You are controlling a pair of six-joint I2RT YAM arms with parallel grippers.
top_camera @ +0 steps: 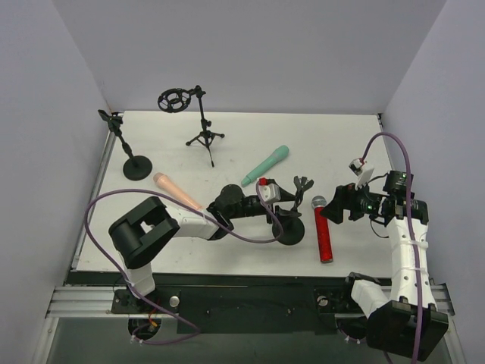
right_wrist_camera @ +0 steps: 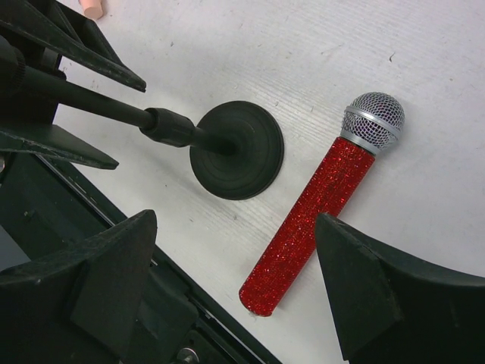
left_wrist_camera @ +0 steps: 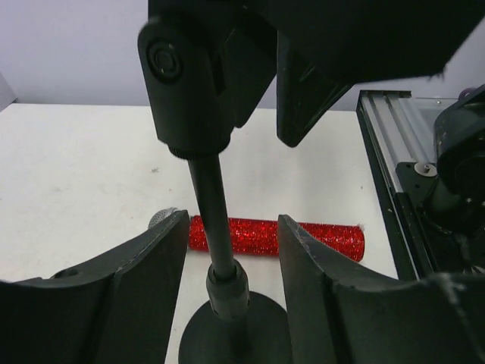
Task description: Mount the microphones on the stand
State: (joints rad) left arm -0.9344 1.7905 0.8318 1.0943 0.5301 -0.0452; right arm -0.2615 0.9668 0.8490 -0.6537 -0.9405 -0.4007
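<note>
The white bench (top_camera: 341, 144) was seen carrying a round-based black stand (top_camera: 289, 229). Its pole was straddled, ungripped, by the spread fingers of the left end effector (left_wrist_camera: 227, 231). Just beside the base, a glittery red microphone (top_camera: 323, 236) with a silver mesh head was laid flat beneath the widely parted right end effector (right_wrist_camera: 235, 250). The mint-green microphone (top_camera: 265, 165) and the peach-pink microphone (top_camera: 176, 191) were laid farther left.

Light even and diffuse, from above. White table (top_camera: 333, 152) bright, no glare. Shadows faint, soft-edged. Left wrist view: near fingers (left_wrist_camera: 106, 303) underexposed, slightly blurred. Right wrist view: glittery red microphone (right_wrist_camera: 318, 197) crisp, glitter sparkling; lower corners dark.
</note>
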